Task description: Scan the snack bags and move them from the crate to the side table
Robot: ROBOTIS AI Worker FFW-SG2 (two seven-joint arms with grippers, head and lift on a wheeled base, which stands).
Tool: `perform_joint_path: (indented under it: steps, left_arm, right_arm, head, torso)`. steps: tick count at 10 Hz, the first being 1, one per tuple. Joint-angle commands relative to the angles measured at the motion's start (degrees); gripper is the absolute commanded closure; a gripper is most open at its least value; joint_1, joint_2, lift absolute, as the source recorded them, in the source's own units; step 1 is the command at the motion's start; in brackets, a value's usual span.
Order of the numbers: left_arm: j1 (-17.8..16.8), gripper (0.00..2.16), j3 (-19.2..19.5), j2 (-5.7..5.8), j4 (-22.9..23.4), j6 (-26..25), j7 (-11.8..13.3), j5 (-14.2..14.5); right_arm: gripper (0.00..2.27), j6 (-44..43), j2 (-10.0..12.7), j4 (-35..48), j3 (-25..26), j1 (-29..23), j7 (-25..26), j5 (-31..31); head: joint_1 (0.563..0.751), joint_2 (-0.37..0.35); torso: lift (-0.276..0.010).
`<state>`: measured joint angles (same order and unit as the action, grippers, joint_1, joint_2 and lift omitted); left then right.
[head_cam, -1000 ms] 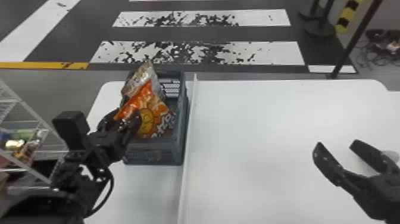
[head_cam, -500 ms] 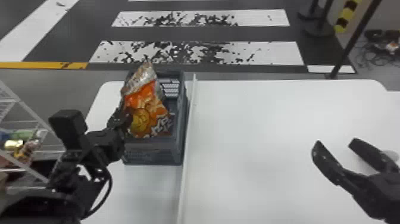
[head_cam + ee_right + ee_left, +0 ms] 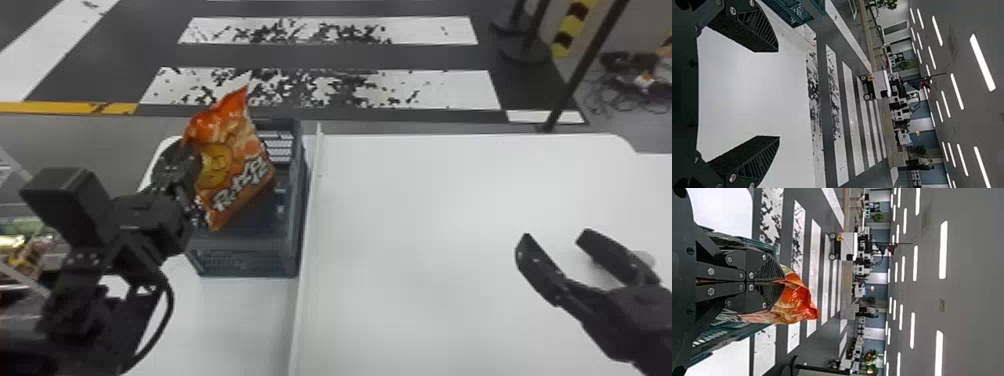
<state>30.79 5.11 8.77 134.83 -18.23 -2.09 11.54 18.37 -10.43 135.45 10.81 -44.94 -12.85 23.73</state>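
In the head view my left gripper (image 3: 192, 157) holds an orange snack bag (image 3: 227, 162) by its left side, over the grey-blue crate (image 3: 250, 255). The bag leans, its orange top corner rising above the crate's far wall. In the left wrist view the left gripper (image 3: 783, 281) is shut on the crinkled orange bag (image 3: 797, 301), with the crate (image 3: 746, 333) around and below. Over the right part of the white side table (image 3: 425, 225), the right gripper (image 3: 555, 240) is parked open; in the right wrist view the right gripper (image 3: 778, 94) has nothing between its fingers.
A raised white strip (image 3: 307, 240) runs along the table just right of the crate. At the far left stands a wire rack (image 3: 25, 280) with packaged goods. A black post (image 3: 585, 65) rises behind the table's far right.
The left gripper has raised the orange bag and turned it, so its orange corner now points up and the silvery top no longer shows. The right arm has hardly moved.
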Motion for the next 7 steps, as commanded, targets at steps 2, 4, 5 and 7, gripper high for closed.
perform_joint_path:
  steps: [2, 4, 5, 7]
  left_arm:
    - [2.09, 1.8, -0.28, -0.07, 5.88, 0.87, -0.37, -0.46]
    - [3.58, 1.8, -0.46, 0.01, 11.51, 0.69, -0.9, -0.46]
    - [4.37, 1.8, -1.16, 0.19, 14.06, 0.16, -0.9, -0.64]
    - [4.2, 1.8, -4.68, 0.37, 16.34, -1.42, -0.02, -1.17]
  right_arm:
    - [0.14, -0.3, 0.06, -0.45, 0.08, 0.82, 0.19, 0.0]
    - [0.14, -0.3, 0.33, -0.63, 0.0, 1.35, 0.37, -0.09]
    - [0.14, -0.3, 0.41, -0.72, -0.09, 1.79, 0.98, -0.26]
    - [0.14, -0.47, 0.33, -1.24, 0.17, 2.4, 2.21, -0.62]
  head:
    - [0.695, 0.029]
    - [0.695, 0.02]
    - [0.695, 0.013]
    - [0.695, -0.018]
  torso:
    - [-0.087]
    - [-0.087]
    - [-0.087]
    - [-0.087]
